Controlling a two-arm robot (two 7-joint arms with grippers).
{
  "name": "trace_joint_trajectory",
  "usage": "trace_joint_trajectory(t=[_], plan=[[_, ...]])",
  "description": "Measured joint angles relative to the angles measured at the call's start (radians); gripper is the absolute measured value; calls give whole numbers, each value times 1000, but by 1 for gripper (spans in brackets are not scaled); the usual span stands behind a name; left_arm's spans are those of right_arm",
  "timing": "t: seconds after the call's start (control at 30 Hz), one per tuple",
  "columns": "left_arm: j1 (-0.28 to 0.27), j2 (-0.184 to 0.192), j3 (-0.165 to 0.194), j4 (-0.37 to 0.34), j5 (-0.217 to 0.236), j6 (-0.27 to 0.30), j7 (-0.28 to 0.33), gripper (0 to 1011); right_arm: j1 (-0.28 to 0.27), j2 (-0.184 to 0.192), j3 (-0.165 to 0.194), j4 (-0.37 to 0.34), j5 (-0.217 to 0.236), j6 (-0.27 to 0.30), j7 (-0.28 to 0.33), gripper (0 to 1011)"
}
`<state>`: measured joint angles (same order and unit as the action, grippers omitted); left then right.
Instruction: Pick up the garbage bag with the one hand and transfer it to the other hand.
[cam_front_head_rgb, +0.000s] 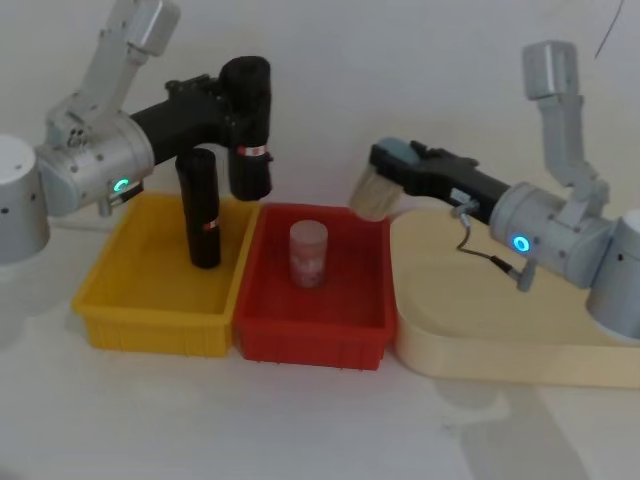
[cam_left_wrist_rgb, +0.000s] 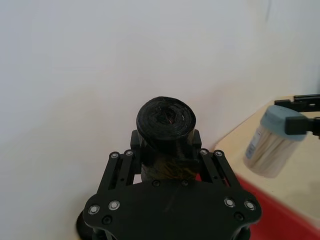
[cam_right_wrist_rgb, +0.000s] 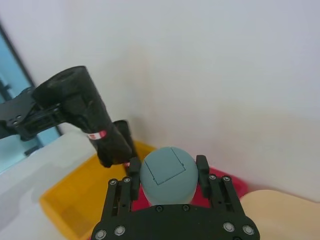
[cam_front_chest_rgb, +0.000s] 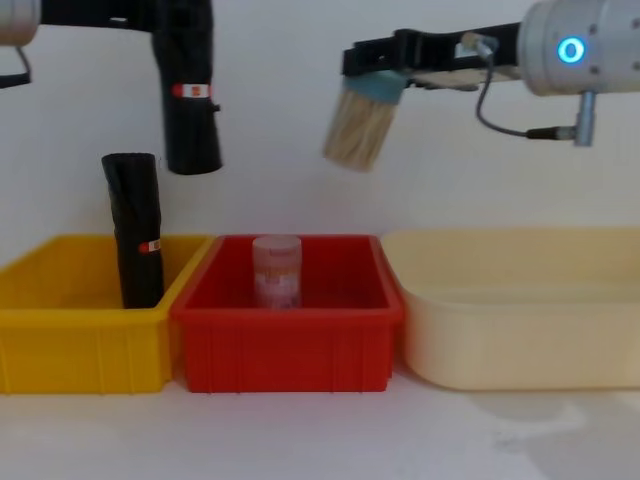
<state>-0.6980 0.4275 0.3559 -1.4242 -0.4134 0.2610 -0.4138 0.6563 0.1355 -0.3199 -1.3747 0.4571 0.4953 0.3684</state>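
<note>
While the left gripper (cam_front_head_rgb: 238, 112) clamps the garbage bag roll (cam_front_head_rgb: 250, 165), handover is not yet done.
Head view: roll hangs from it, above the yellow bin (cam_front_head_rgb: 150, 322). Right wrist view: right gripper (cam_right_wrist_rgb: 167, 174) grips a grey-lidded jar (cam_right_wrist_rgb: 170, 164), likely needing emptying first.

From my left wrist cam I've got the left gripper (cam_left_wrist_rgb: 166, 144) clamped on the rolled black garbage bag (cam_left_wrist_rgb: 166, 119), its end facing me, while farther off to one side the right gripper (cam_left_wrist_rgb: 296, 116) pinches a blue-lidded jar (cam_left_wrist_rgb: 270, 147), red bin (cam_left_wrist_rgb: 295, 220) nearby.
</note>
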Motion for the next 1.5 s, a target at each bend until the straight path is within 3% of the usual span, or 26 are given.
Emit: trace_joint_trajectory(t=[0.33,0.5,0.6,0.67,0.7,0.73,0.77,0.83,0.87,0.97,1.1,1.23,1.5], plan=[[-115,-67,41,177,-40,-73,-134,508,-42,25,64,-38,3,-23,-73,650],[-185,-114,64,305,-62,-118,-222,508,-74,56,100,-45,-2,-46,-110,648],[-233,-147,77,397,-75,-149,-273,508,-87,71,111,-45,-5,-54,-117,648],[-286,-187,89,506,-88,-188,-338,508,-99,86,121,-43,-9,-63,-124,650],[-286,-187,89,506,-88,-188,-338,508,-101,89,122,-43,-10,-65,-125,650],[-318,-210,95,573,-95,-212,-369,508,-108,98,128,-40,-12,-69,-128,648],[-318,-210,95,573,-95,-212,-369,508,-111,102,131,-39,-13,-72,-130,650],[-391,-260,113,728,-116,-263,-432,508,-116,110,136,-37,-13,-75,-132,650],[-391,-260,113,728,-116,-263,-432,508,-122,118,141,-35,-14,-78,-133,650],[-458,-306,131,870,-139,-316,-497,508,-132,132,150,-34,-13,-84,-134,650],[-513,-344,145,986,-158,-361,-550,508,-148,151,163,-36,-2,-94,-122,650],[-550,-369,155,1064,-169,-388,-584,508,-158,162,171,-43,8,-99,-111,650],[-594,-399,167,1158,-184,-422,-624,508,-176,180,186,-56,29,-107,-92,868]])
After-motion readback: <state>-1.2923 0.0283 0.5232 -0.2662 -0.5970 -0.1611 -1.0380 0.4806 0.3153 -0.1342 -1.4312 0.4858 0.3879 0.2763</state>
